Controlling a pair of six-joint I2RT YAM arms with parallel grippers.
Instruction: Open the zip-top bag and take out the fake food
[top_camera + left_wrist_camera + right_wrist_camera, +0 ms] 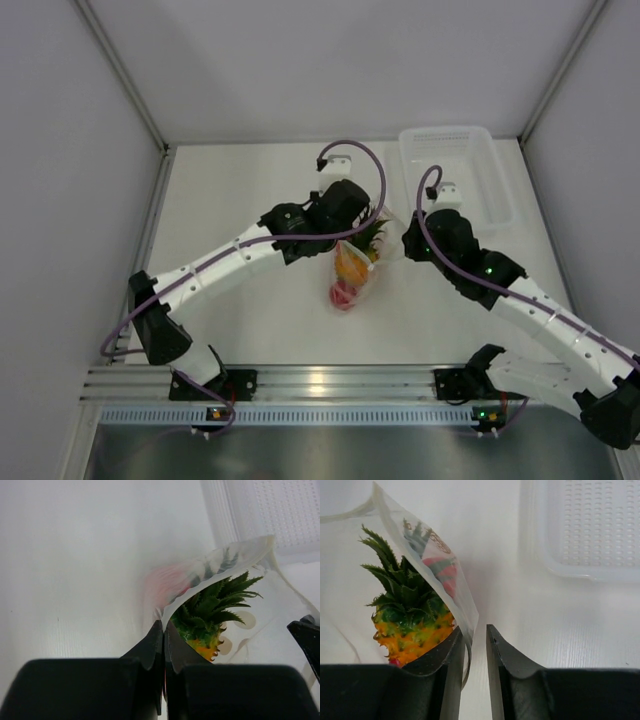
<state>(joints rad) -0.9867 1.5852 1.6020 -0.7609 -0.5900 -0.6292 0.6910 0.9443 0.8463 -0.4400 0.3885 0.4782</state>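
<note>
The zip-top bag [357, 268] is held up mid-table with its mouth open. Inside are the toy pineapple [352, 262] and a red fruit [343, 296]. My left gripper [352, 228] is shut on the bag's left lip; the left wrist view shows its jaws [164, 625] pinching the plastic edge, with the pineapple's green crown [215, 605] just beyond. My right gripper [408, 240] is at the bag's right side. In the right wrist view its jaws [475, 629] stand slightly apart, with the bag's right lip [462, 605] hanging between them against the left finger. The pineapple [410, 625] sits to their left.
A rigid translucent bin [455, 165] stands at the back right, close behind the right gripper; it also shows in the left wrist view [280, 510] and in the right wrist view [590, 525]. White walls enclose the table on three sides.
</note>
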